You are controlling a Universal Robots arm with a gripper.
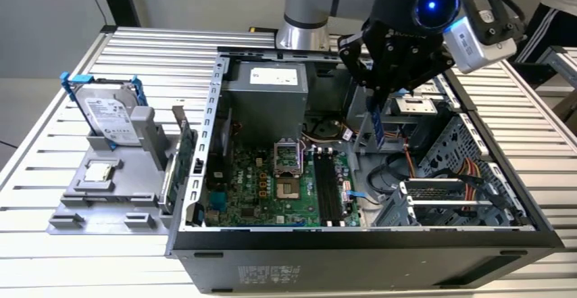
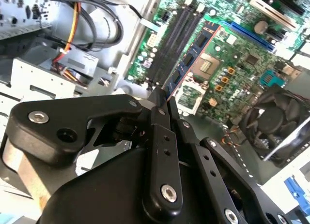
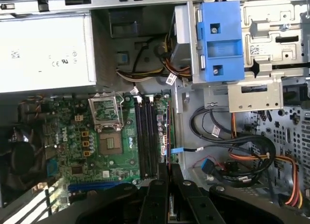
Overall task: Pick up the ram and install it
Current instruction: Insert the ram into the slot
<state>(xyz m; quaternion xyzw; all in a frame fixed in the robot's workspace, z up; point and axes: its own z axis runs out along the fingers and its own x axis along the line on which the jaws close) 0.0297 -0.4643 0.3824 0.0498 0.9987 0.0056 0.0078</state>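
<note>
While the arm point(image 1: 311, 7) drops in from 12 o'clock of the exterior view, we see its wrist bent over so the gripper point(image 1: 376, 95) points down into the open computer case point(image 1: 194, 176). The jaws are pinching the ram point(image 1: 380, 123) by one end. The blue stick hangs lengthwise under the fingertips, close to upright with a slight tilt. The ram sits in the air inside the case, toward 3 o'clock of the memory slots point(image 1: 325, 186) in the exterior view. It is not yet seated in any slot, and we can't tell how near its lower end is to the board. In the second wrist view the gripper point(image 2: 162, 102) clamps the ram point(image 2: 191, 57), whose chip face runs out over the motherboard point(image 2: 232, 54). In the first wrist view the gripper point(image 3: 169, 171) holds the ram point(image 3: 169, 132) edge-on, and it looks like a thin line just beside the memory slots point(image 3: 147, 137). In the exterior view the processor socket point(image 1: 288, 173) is at 9 o'clock of the slots and the power supply point(image 1: 266, 95) is at 11. Outside the case, at 9 o'clock, a green card point(image 1: 185, 156) stands just beside the wall. A hard drive point(image 1: 108, 115) in a blue frame stands further that way on the slatted table point(image 1: 54, 257).
</note>
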